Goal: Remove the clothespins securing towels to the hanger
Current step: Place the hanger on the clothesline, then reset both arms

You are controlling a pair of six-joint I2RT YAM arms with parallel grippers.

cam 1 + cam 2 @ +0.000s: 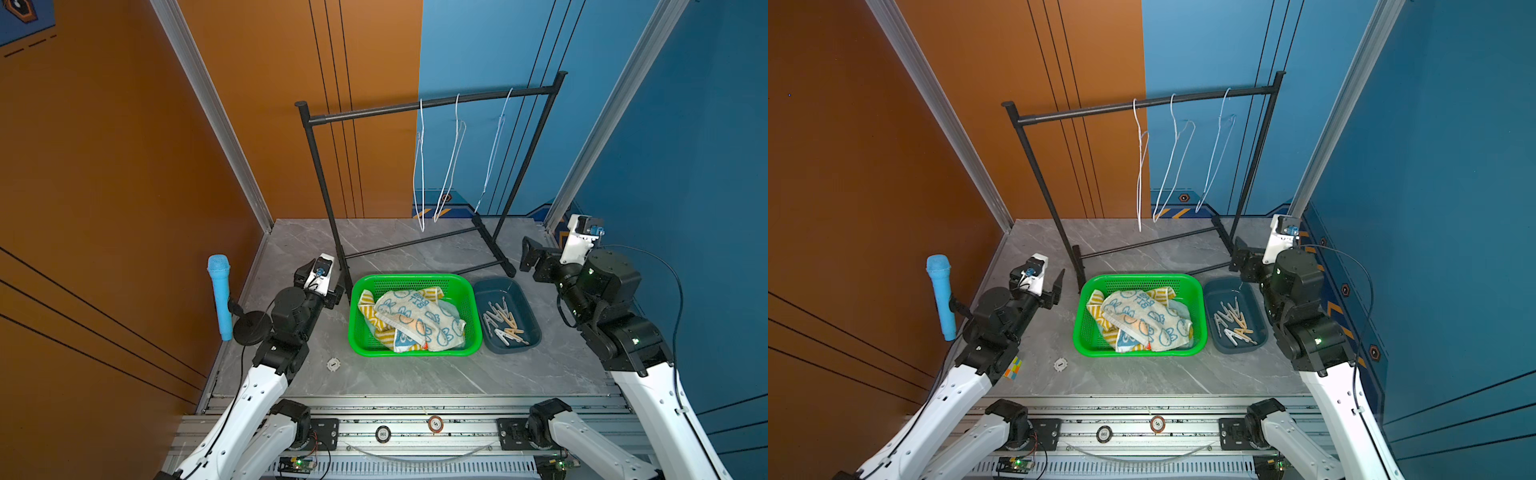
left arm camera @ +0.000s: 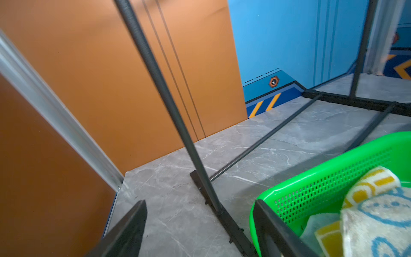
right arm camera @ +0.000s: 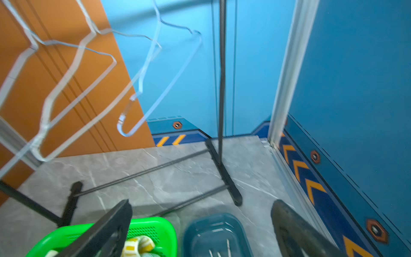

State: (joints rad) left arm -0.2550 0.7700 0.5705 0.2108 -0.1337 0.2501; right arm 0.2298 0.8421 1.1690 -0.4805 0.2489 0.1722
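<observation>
We see that the left arm [image 1: 266,386] and the right arm [image 1: 648,399] have white links with rows of small dark screw holes, and bulky round black joints between them; small green lights [image 1: 635,340] glow on the right joints. Each wrist carries a white camera housing [image 1: 322,276] with a blue plug, and a thin black cable [image 1: 680,316] follows the right arm. The left gripper [image 2: 200,202] and the right gripper [image 3: 201,201] have flat black fingers with matt faces.

Bright even light, soft shadows, right wrist view blurred
</observation>
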